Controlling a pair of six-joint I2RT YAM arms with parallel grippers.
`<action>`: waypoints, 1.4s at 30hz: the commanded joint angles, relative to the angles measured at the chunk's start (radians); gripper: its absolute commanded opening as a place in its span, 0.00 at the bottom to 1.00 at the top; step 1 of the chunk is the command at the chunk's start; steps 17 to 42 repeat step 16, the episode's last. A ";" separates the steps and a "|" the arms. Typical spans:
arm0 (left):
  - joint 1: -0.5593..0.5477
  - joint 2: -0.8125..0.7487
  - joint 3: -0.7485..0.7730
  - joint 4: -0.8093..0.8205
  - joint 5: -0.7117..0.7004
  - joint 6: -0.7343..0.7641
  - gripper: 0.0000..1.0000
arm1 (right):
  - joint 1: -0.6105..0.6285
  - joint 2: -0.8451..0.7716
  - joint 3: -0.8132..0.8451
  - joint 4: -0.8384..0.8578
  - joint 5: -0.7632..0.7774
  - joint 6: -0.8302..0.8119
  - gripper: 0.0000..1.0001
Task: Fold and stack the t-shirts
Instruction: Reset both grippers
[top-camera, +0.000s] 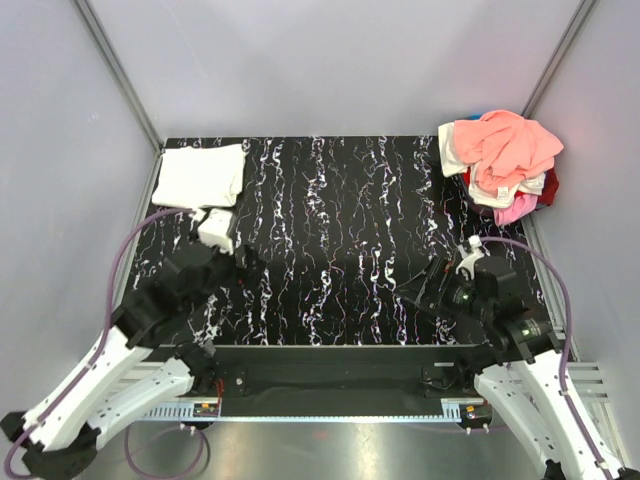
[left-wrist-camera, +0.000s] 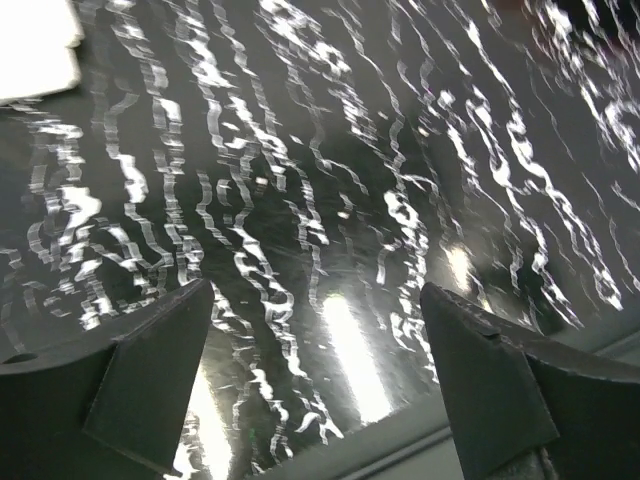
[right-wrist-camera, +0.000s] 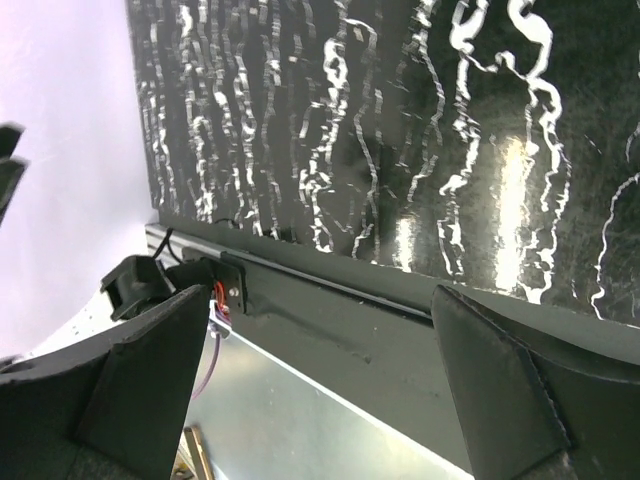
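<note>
A folded white t-shirt (top-camera: 200, 174) lies flat at the far left corner of the black marbled table (top-camera: 340, 210); its corner shows in the left wrist view (left-wrist-camera: 35, 45). A heap of unfolded t-shirts (top-camera: 503, 160) sits at the far right corner: salmon-peach on top, cream, pink and red beneath. My left gripper (top-camera: 252, 257) is open and empty above the table, near the folded shirt; in its wrist view (left-wrist-camera: 315, 385) only bare table lies between the fingers. My right gripper (top-camera: 428, 285) is open and empty near the table's front edge, which shows in its wrist view (right-wrist-camera: 315, 385).
Grey walls with metal corner posts close the table on three sides. The table's dark front rail (right-wrist-camera: 330, 300) and a metal shelf (top-camera: 330, 440) lie below the right gripper. Purple cables loop beside each arm.
</note>
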 joint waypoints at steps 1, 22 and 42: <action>-0.001 -0.077 -0.050 0.054 -0.144 -0.015 0.93 | 0.005 -0.017 -0.056 0.101 0.034 0.062 1.00; -0.001 -0.211 -0.044 -0.090 -0.268 -0.061 0.99 | 0.003 -0.054 -0.196 0.160 0.122 0.104 1.00; -0.001 -0.211 -0.044 -0.090 -0.268 -0.061 0.99 | 0.003 -0.054 -0.196 0.160 0.122 0.104 1.00</action>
